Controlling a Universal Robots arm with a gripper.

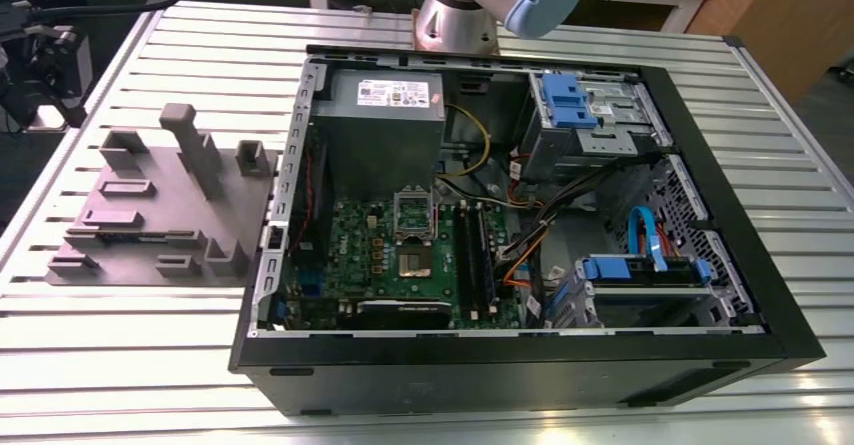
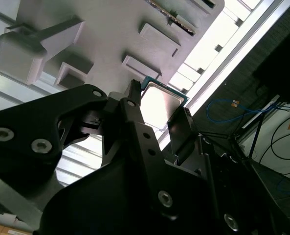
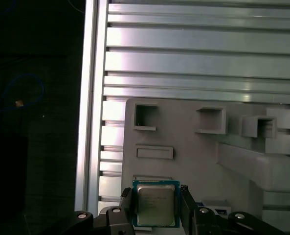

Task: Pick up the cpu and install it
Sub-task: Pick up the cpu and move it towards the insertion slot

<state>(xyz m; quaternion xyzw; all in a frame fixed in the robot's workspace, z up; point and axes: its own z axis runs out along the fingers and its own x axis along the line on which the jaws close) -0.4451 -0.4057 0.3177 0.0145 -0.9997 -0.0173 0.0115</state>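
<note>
Exterior view: on the slatted worktop, an open computer case and a grey fixture are being supported. In the first wrist view, in the gripper, the cpu is being clamped by its edges over the fixture; it is judged best kept level.

The black two-finger gripper is closed on the flat silver-grey square cpu. The grey metal arm stands upright at its base.
</note>
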